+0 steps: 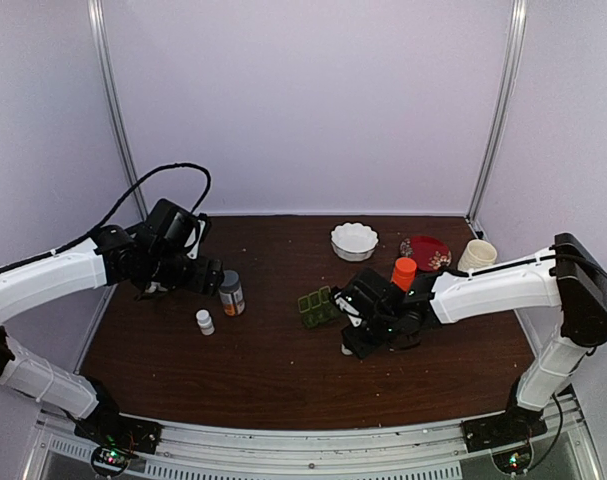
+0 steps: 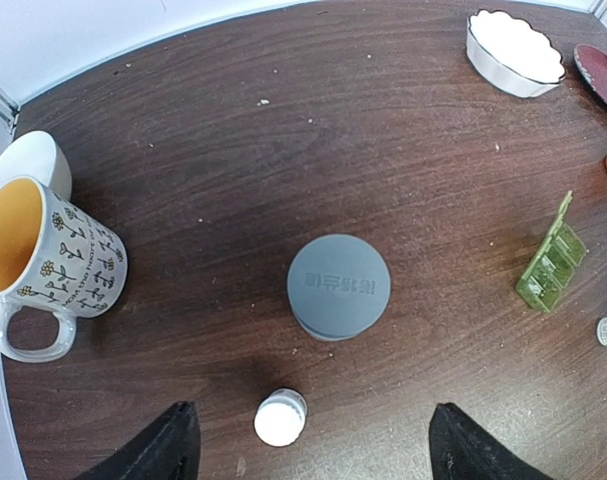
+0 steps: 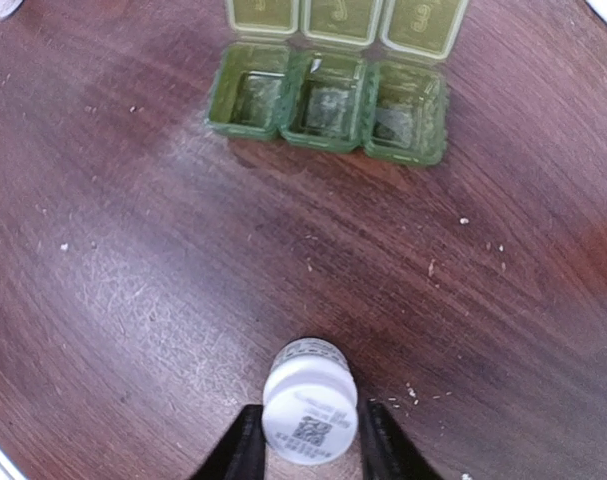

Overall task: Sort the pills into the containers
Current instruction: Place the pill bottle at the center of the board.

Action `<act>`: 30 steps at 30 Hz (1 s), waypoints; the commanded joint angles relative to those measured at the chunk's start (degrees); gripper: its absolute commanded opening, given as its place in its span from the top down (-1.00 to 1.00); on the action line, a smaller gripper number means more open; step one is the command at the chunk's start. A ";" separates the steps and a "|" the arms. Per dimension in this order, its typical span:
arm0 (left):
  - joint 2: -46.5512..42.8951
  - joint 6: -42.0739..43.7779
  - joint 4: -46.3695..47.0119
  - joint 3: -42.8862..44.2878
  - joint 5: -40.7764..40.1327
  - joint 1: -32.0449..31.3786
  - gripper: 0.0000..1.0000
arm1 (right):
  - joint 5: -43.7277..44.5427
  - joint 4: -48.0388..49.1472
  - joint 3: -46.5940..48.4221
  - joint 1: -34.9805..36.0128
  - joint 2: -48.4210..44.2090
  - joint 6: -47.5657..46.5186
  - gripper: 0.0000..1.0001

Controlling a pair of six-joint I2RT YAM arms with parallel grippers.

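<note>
Containers [image 3: 328, 105] well beyond right hand [image 3: 310, 440], white bottle [image 3: 309, 412] in its grip.

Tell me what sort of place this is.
Most likely a robotics lab test cell: plain white panel walls on metal frame posts enclose a dark brown wooden tabletop, and staged props sit on it, such as a green three-cell plastic pill box and a small white plastic bottle.

Scuffed wood-grain table [image 3: 133, 300], translucent plastic pill box [image 3: 323, 143] — matt grey cap [image 2: 338, 285]
</note>
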 commanded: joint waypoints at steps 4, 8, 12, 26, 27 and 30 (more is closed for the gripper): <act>-0.31 0.12 0.01 -0.33 -0.20 0.06 -0.65 | 2.39 -0.87 0.71 0.05 -2.36 -0.07 0.62; -0.02 0.19 0.04 0.24 0.44 0.06 -0.64 | 6.89 -1.39 -1.47 -1.58 -4.82 1.24 0.70; 0.33 0.46 0.22 0.31 0.52 0.06 -0.64 | 8.42 0.39 -7.02 -8.23 -9.25 2.90 0.72; 1.10 0.65 0.92 0.74 2.38 0.06 -0.64 | 2.18 2.29 -10.65 -22.50 -7.12 3.25 -0.10; 1.11 0.71 0.92 0.74 2.60 0.06 -0.64 | 2.61 2.44 -10.45 -22.57 -7.64 3.31 -0.36; 0.79 0.94 0.97 0.74 3.41 0.06 -0.64 | 4.62 2.93 -9.66 -22.96 -10.80 3.29 -0.65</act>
